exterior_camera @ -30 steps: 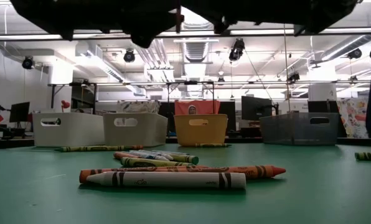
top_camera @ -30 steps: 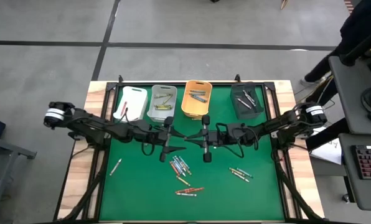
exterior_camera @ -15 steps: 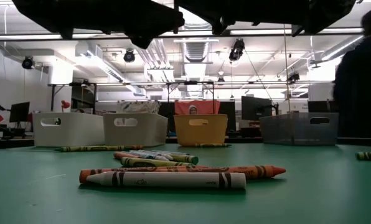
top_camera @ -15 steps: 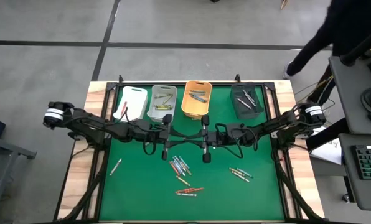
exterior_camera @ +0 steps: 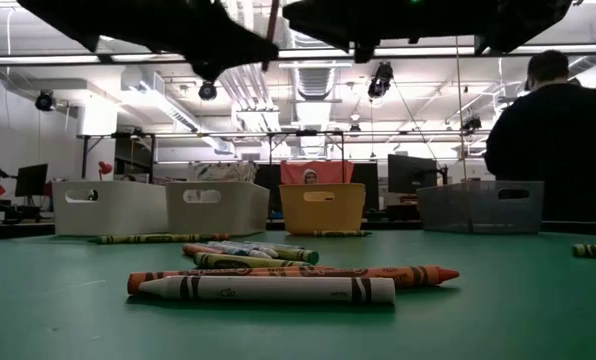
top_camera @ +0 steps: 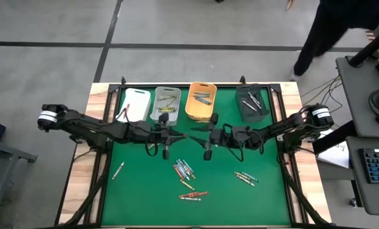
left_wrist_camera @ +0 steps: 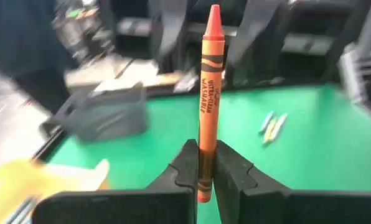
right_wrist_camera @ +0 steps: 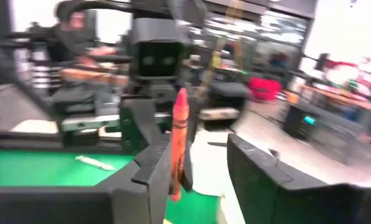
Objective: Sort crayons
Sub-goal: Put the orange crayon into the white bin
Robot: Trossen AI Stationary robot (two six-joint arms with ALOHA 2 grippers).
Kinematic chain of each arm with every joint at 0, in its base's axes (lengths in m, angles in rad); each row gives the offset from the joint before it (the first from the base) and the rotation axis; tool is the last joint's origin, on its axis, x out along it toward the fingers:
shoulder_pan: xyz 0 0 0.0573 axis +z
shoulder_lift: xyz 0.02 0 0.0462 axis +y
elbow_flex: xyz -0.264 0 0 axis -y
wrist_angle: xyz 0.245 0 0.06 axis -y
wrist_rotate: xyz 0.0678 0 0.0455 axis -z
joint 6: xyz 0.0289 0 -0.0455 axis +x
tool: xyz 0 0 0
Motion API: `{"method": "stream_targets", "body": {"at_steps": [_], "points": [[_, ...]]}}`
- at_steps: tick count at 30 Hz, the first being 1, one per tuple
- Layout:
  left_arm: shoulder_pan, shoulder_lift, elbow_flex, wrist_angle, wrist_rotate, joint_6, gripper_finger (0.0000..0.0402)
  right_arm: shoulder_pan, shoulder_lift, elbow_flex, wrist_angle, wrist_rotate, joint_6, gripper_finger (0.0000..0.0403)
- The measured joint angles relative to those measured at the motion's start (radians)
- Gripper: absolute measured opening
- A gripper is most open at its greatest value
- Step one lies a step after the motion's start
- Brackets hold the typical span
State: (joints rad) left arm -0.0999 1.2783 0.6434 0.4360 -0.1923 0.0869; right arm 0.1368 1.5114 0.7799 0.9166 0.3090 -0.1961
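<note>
So we're seeing a mid-air handoff: the left end effector (left_wrist_camera: 201, 171) is clamping an orange-red crayon (left_wrist_camera: 208, 93) above the worktop (top_camera: 138, 184), while the right end effector (right_wrist_camera: 201, 165) is standing open beside it. Next we're guessing it carries it to a matching bin.

Crayons (exterior_camera: 268, 283) on green table (exterior_camera: 498, 310) — bins (exterior_camera: 323, 207) behind (four).
</note>
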Motion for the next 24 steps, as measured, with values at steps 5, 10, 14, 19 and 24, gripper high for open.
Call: {"method": "stream_targets", "body": {"at_steps": [5,10,14,19,24], "points": [[0.031,-0.113,0.009,-0.3,-0.188,-0.06,0.0003,0.0,-0.021,0.0,-0.061,0.124,0.05,0.0159],[0.118,-0.215,0.07,-0.684,-0.38,-0.205,0.0002,0.0,-0.038,0.0,-0.106,0.208,0.111,0.0156],[0.227,-0.25,0.123,-0.981,-0.458,-0.365,0.0002,0.0,-0.039,0.0,-0.112,0.215,0.116,0.0151],[0.399,-0.243,0.164,-1.217,-0.473,-0.53,0.0002,0.0,-0.039,0.0,-0.134,0.214,0.134,0.0151],[0.557,-0.207,0.157,-1.267,-0.373,-0.532,0.0002,0.0,-0.039,0.0,-0.151,0.214,0.159,0.0152]]}}
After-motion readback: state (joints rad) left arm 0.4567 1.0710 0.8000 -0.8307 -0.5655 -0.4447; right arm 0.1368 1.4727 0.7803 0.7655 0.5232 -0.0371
